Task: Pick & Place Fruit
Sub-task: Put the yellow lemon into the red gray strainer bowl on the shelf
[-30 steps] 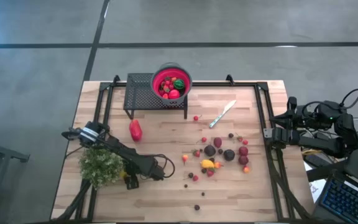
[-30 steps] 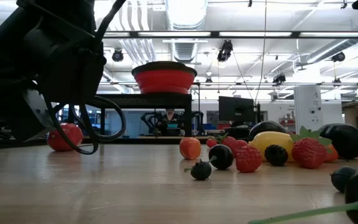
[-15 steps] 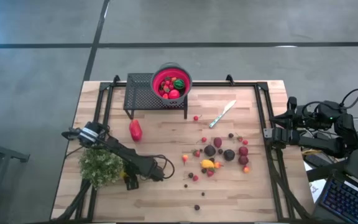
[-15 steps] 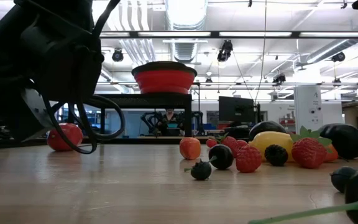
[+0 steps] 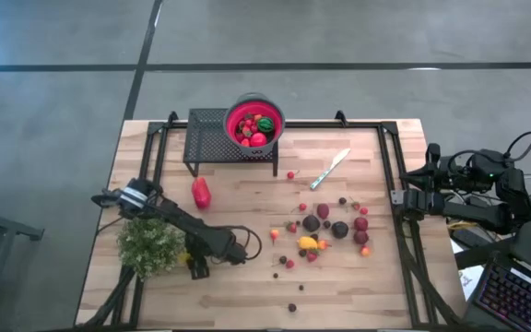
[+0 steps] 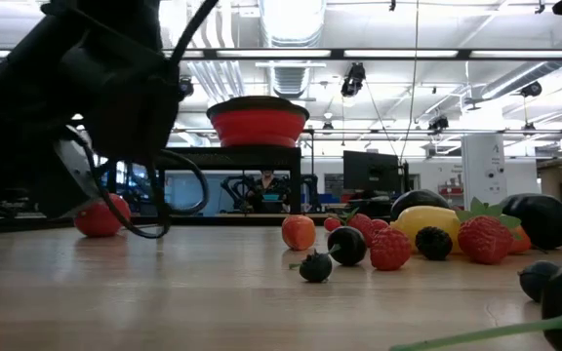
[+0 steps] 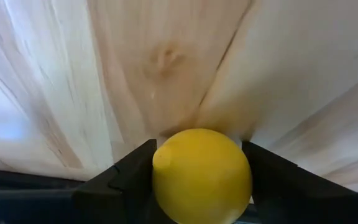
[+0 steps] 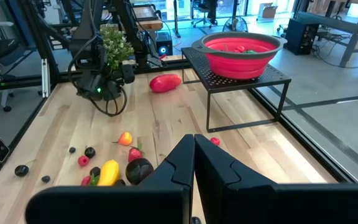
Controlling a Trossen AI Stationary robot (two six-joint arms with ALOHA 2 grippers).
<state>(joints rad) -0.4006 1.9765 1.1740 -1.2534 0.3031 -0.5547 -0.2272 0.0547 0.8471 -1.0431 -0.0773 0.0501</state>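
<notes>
Yellow and round, a small fruit (image 7: 202, 176) sits between the two dark fingers (image 7: 126, 180) of the left gripper (image 5: 244, 249), which are partly closed and press on it from both sides, just above the wooden table (image 5: 247, 295). This gripper is low over the near left part of the table, just right of the green plant (image 5: 151, 247). The other fruits (image 5: 325, 231) lie scattered in the middle and to the right: dark maroon ones, red berries, a yellow piece and some orange ones. A larger red piece (image 5: 201, 193) lies alone on the left, farther back. At the far edge a red bowl (image 5: 254, 121) stands on a black mesh stand (image 5: 210, 138), and some red and green fruit is already in it. A knife (image 5: 330, 169) lies right of the stand. The right gripper (image 8: 193, 163) waits at the right edge of the table with its fingers pressed together and nothing between them.
</notes>
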